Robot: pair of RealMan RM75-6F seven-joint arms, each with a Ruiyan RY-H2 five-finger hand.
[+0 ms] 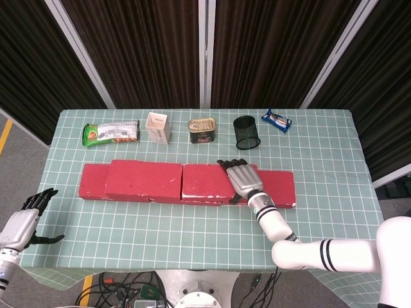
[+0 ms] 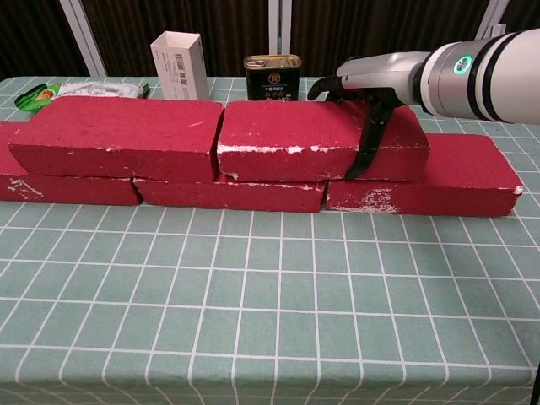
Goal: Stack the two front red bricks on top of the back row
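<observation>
1. Two red bricks lie on top of the back row: the left top brick [image 2: 118, 135] and the right top brick [image 2: 312, 139], end to end and nearly touching.
2. The back row [image 2: 430, 181] runs below them across the worktop [image 1: 192, 224]; its ends stick out past both top bricks.
3. The right hand [image 1: 243, 179] rests palm down on the right end of the right top brick. Its fingers [image 2: 325, 84] stretch over the brick's far edge, and its thumb [image 2: 369, 143] hangs down the near face. It clasps that end of the brick.
4. Beyond this hand, along the far edge, stand a black mesh cup [image 1: 246, 132] and a tin [image 1: 201, 130]; a white box [image 1: 157, 128] and a green packet [image 1: 110, 133] lie further to the left.
5. A blue packet [image 1: 276, 120] lies beyond the hand, to the right of the cup.
6. The left hand [image 1: 26, 218] hangs off the worktop's near left corner, well apart from the bricks, fingers apart and holding nothing.
</observation>
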